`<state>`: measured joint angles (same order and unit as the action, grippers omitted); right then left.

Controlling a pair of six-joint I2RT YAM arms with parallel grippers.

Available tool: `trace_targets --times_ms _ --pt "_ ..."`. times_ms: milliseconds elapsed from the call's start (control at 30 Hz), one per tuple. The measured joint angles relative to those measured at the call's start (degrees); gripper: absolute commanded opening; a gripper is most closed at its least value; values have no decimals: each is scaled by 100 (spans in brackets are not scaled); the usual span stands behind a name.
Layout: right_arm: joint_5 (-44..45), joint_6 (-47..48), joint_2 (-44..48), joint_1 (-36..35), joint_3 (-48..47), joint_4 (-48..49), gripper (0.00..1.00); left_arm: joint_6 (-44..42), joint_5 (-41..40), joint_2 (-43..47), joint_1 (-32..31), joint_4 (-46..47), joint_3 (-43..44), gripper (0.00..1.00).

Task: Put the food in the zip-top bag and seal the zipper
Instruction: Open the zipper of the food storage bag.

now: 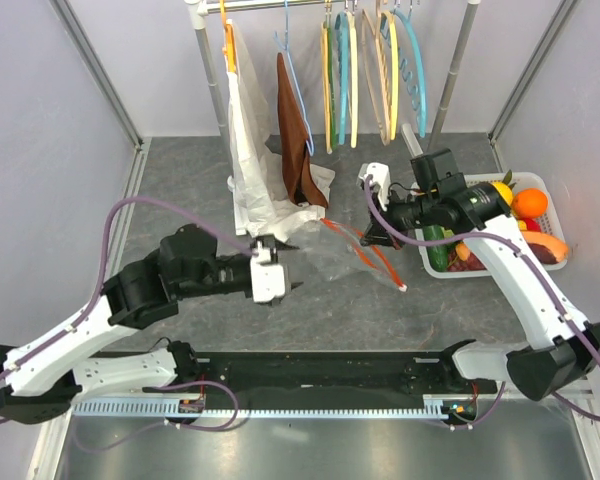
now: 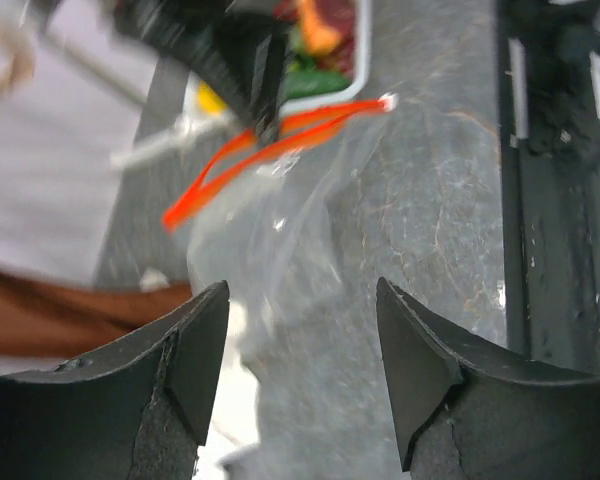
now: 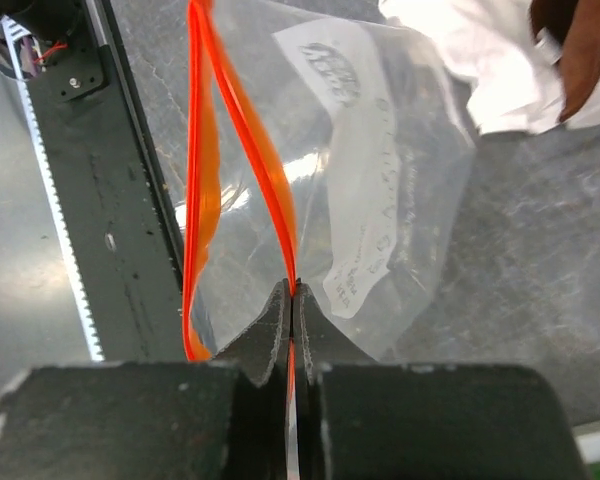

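Observation:
The clear zip-top bag (image 1: pixel 335 255) lies mid-table, its mouth held up and gaping. Its orange-red zipper (image 1: pixel 365 250) runs along the right edge. My right gripper (image 1: pixel 372 232) is shut on one strip of the zipper (image 3: pixel 260 150); the other strip bows away to the left in the right wrist view. My left gripper (image 1: pixel 292 268) is open and empty just left of the bag (image 2: pixel 310 240), whose clear film shows between its fingers. The orange (image 1: pixel 529 203), dark green cucumber (image 1: pixel 437 246) and yellow fruit (image 1: pixel 501 190) sit in the white basket (image 1: pixel 555 192) at the right.
A white cloth (image 1: pixel 252 170) and a brown cloth (image 1: pixel 296 140) hang from the rack behind the bag, beside several coloured hangers (image 1: pixel 365 70). The basket also holds red and orange toy pieces (image 1: pixel 545 247). A black rail (image 1: pixel 320 370) runs along the near edge.

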<state>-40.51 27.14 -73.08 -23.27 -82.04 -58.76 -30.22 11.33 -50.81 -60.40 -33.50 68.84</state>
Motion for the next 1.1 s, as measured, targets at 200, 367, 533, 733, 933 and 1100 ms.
trace_targets --times_ms 200,367,533,733,933,1100 --pt "-39 -1045 -433 -22 157 118 0 -1727 372 -131 -605 114 -98 62" --pt "-201 -2138 -452 -26 535 402 0 -2594 387 -756 -925 94 -98 63" --pt "-251 -3254 -450 -28 824 758 0 -3147 400 -1204 -1060 -81 -52 68" --pt "37 -3965 -457 -245 876 828 0 -3484 413 -1753 -1147 -396 376 74" --pt "96 -4216 -455 -452 876 868 0 -3652 356 -2155 -1147 -669 723 68" --pt "81 -4406 -455 -466 876 909 0 -3797 208 -2409 -1147 -887 815 65"
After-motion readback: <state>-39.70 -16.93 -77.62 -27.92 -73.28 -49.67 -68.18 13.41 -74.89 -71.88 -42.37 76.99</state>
